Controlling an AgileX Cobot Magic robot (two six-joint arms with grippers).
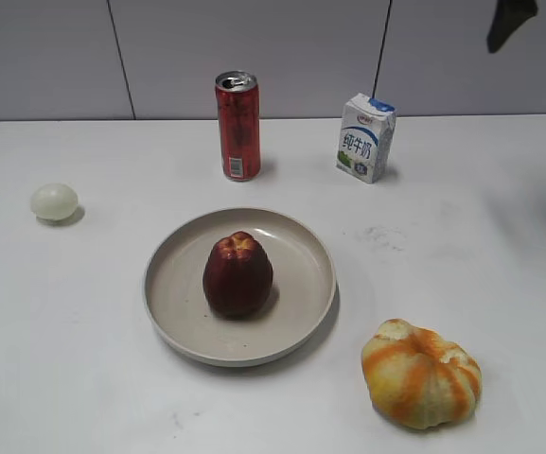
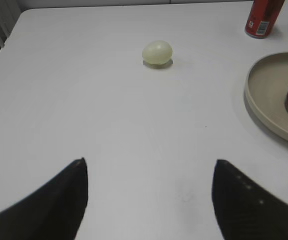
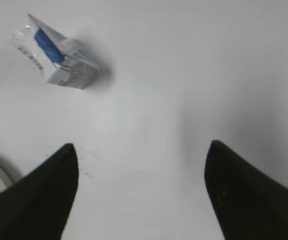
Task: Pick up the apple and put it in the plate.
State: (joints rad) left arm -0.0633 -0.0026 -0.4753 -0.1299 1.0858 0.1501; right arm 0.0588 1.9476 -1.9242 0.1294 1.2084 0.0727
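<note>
Apple [image 1: 237,274] upright in the plate [image 1: 173,284] on the white surface [image 1: 64,331], left claw [image 2: 148,170] spread wide and empty, right claw [image 3: 140,155] likewise, above bare surface near the carton [image 3: 54,60].

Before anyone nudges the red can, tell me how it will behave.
The can stands tall on a narrow base, so a high push would probably tip it. Its tab looks opened, so it may spill. Once down, its round body would likely roll.
</note>
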